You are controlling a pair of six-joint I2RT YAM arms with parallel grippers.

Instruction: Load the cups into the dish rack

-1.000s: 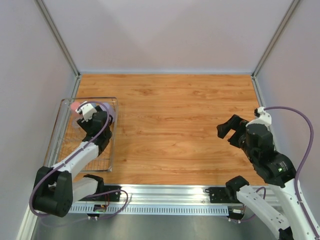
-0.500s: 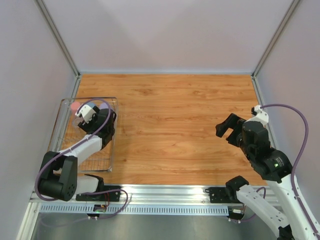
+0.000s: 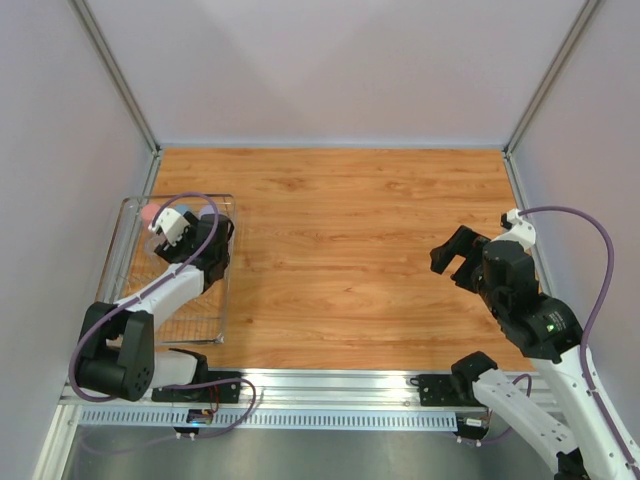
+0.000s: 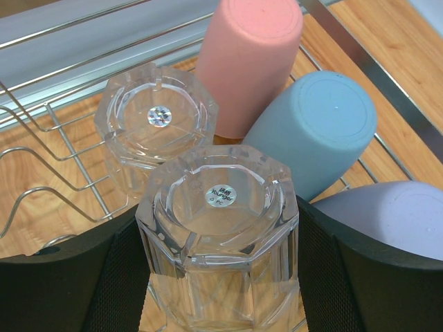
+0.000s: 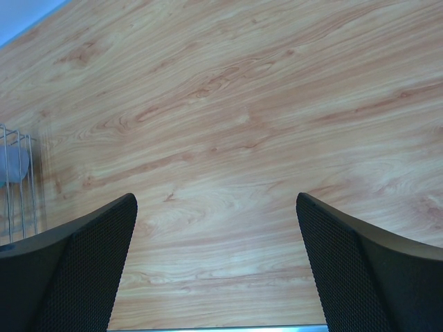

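Observation:
The silver wire dish rack [image 3: 128,262] lies at the table's left edge. My left gripper [image 3: 178,232] reaches into its far end, shut on a clear cup [image 4: 218,207] held upside down between both fingers [image 4: 325,270]. Beyond it in the rack [image 4: 41,173] are a second clear cup [image 4: 158,117], upside down, a pink cup [image 4: 246,62], a blue cup [image 4: 311,131] and a lavender cup [image 4: 387,214] lying close together. The top view shows the pink, blue and lavender cups beside the arm. My right gripper [image 3: 455,262] is open and empty over bare table at the right [image 5: 216,228].
The wooden table [image 3: 350,230] is enclosed by pale walls on the left, back and right. A metal rail [image 3: 330,385] runs along the near edge by the arm bases. The rack's edge shows at the far left of the right wrist view [image 5: 17,180].
My left gripper has shifted a little with the clear cup. The right arm has turned slightly and otherwise stays in place.

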